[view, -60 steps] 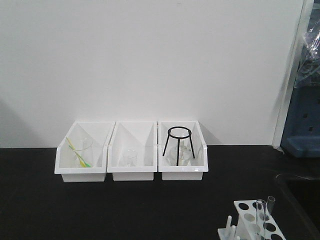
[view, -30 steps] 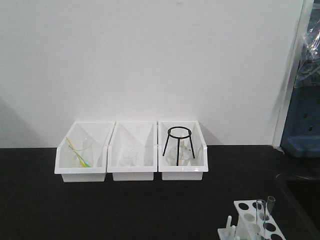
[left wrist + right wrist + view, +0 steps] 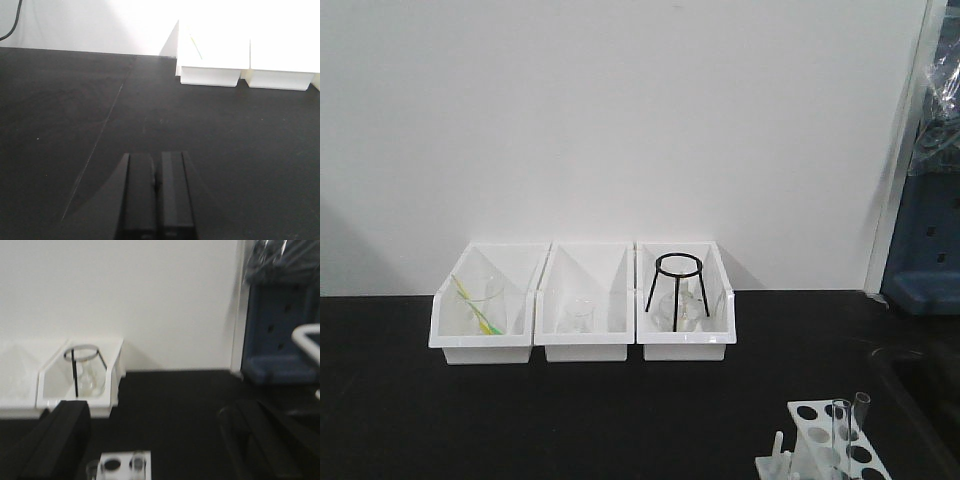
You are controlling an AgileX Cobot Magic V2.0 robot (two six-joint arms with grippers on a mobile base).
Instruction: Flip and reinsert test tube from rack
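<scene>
The white rack [image 3: 817, 432] stands at the table's front right, partly cut off by the frame's lower edge. Two clear test tubes [image 3: 841, 425] stand upright in its holes, side by side. In the right wrist view the rack [image 3: 122, 458] lies low in the frame with a tube [image 3: 136, 463] in a hole. My right gripper [image 3: 155, 412] is open, its fingers wide apart, above and on the near side of the rack and apart from it. My left gripper [image 3: 156, 160] is shut and empty over bare black table, far from the rack. Neither gripper shows in the front view.
Three white open-front bins [image 3: 482, 345] stand in a row against the back wall; the right one holds a black tripod ring [image 3: 677, 280] and glassware. A blue object [image 3: 925, 260] stands at the far right, past the table's edge.
</scene>
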